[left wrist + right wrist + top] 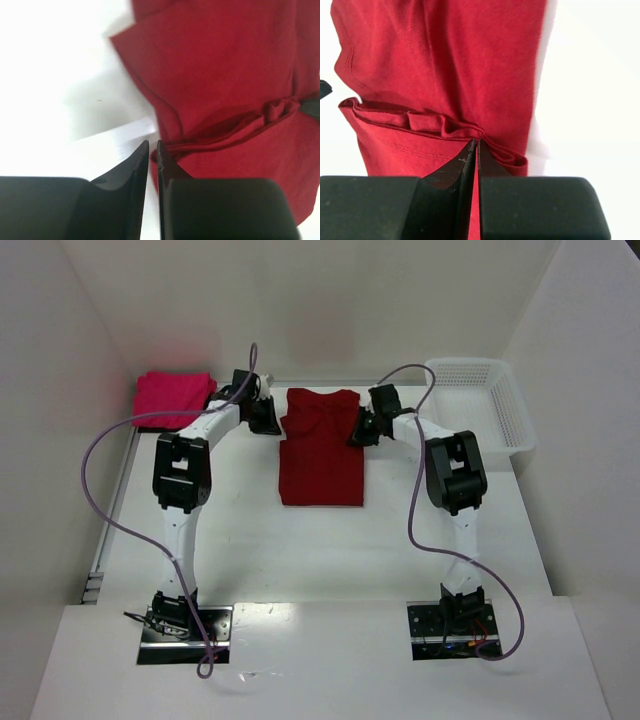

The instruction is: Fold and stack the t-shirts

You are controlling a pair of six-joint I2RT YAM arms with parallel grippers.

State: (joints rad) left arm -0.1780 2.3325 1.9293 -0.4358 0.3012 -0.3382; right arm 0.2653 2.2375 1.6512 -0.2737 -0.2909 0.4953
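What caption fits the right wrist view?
Right claw pinching a bunched fold of the red t-shirt on the white table.

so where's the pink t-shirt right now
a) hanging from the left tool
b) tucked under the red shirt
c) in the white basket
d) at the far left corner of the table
d: in the top view the pink t-shirt lies folded at the table's far left corner, apart from the red t-shirt spread in the middle.
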